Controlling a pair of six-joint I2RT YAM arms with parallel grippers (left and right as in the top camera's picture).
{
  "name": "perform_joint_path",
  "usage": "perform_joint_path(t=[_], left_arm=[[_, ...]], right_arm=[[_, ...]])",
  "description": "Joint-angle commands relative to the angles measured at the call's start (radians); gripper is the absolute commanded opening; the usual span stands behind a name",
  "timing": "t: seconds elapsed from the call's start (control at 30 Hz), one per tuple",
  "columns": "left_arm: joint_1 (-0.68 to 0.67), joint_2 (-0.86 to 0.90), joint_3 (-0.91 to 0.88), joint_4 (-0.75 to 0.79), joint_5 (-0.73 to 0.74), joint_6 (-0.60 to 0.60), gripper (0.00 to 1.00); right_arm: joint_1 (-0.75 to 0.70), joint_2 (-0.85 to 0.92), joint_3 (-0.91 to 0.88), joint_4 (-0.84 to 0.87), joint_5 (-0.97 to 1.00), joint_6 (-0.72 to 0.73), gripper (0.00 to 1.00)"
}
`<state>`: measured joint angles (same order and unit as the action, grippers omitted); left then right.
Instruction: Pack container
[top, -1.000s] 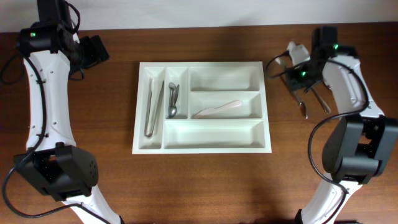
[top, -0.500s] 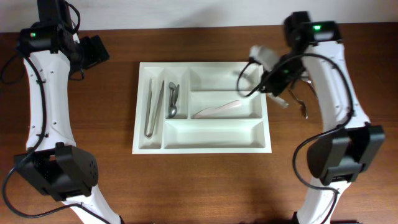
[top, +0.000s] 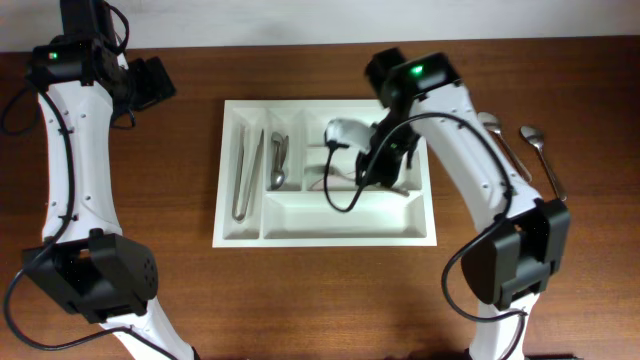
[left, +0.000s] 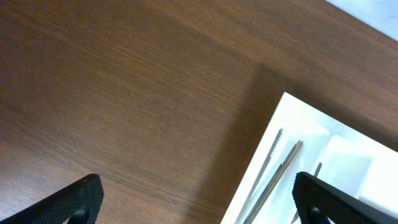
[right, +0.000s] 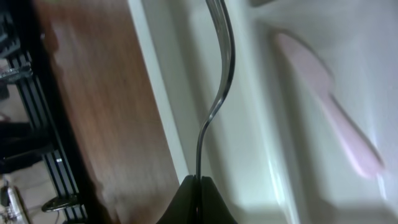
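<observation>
Two spoons (top: 495, 135) lie right of the white cutlery tray (top: 340, 216), which sits mid-table. The right gripper (right: 200, 184) pinches a thin metal utensil (right: 222, 74) (possibly a spoon) by its very end, over the compartment holding the pink plastic utensil (right: 329, 118). The left gripper (left: 200, 202) gapes wide and empty. So slight a pinch could let the utensil swing onto a divider.

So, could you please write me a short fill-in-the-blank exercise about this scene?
The metal knives lie in the ___ narrow compartment of the large white rectangular plastic cutlery tray. The ___ gripper is shut on a thin metal utensil. ___ metal spoons lie on the brown wooden table beside the tray.
Missing: leftmost; right; two.
</observation>
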<state>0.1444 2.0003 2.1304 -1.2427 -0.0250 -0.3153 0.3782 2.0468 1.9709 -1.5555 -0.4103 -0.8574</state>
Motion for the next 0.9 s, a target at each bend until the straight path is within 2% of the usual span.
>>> perform_joint_path(t=[0.0, 0.17, 0.3, 0.37, 0.43, 0.47, 0.63, 0.73, 0.87], left_arm=[[0.0, -0.002, 0.014, -0.001, 0.006, -0.01, 0.99], [0.0, -0.002, 0.014, 0.0, 0.006, -0.01, 0.99], [0.0, -0.002, 0.014, 0.0, 0.006, -0.01, 0.99], [0.0, -0.002, 0.014, 0.0, 0.006, -0.01, 0.99], [0.0, -0.002, 0.014, 0.0, 0.006, -0.01, 0.99], [0.0, -0.002, 0.014, 0.0, 0.006, -0.01, 0.99], [0.0, -0.002, 0.014, 0.0, 0.006, -0.01, 0.99], [0.0, -0.002, 0.014, 0.0, 0.006, -0.01, 0.99], [0.0, -0.002, 0.014, 0.0, 0.006, -0.01, 0.99]], right_arm=[[0.034, -0.026, -0.1, 0.034, -0.024, -0.021, 0.04], [0.035, -0.026, -0.227, 0.129, -0.024, -0.021, 0.04], [0.033, -0.026, -0.259, 0.154, -0.024, -0.021, 0.04], [0.033, -0.026, -0.259, 0.159, -0.024, -0.021, 0.29], [0.033, -0.026, -0.259, 0.159, -0.024, -0.021, 0.49], [0.033, -0.026, -0.259, 0.162, -0.024, -0.021, 0.54], [0.011, -0.027, -0.207, 0.157, -0.013, 0.025, 0.54], [-0.052, -0.027, -0.116, 0.151, 0.108, 0.195, 0.54], [-0.203, -0.027, 0.018, 0.109, 0.172, 0.288, 0.54]])
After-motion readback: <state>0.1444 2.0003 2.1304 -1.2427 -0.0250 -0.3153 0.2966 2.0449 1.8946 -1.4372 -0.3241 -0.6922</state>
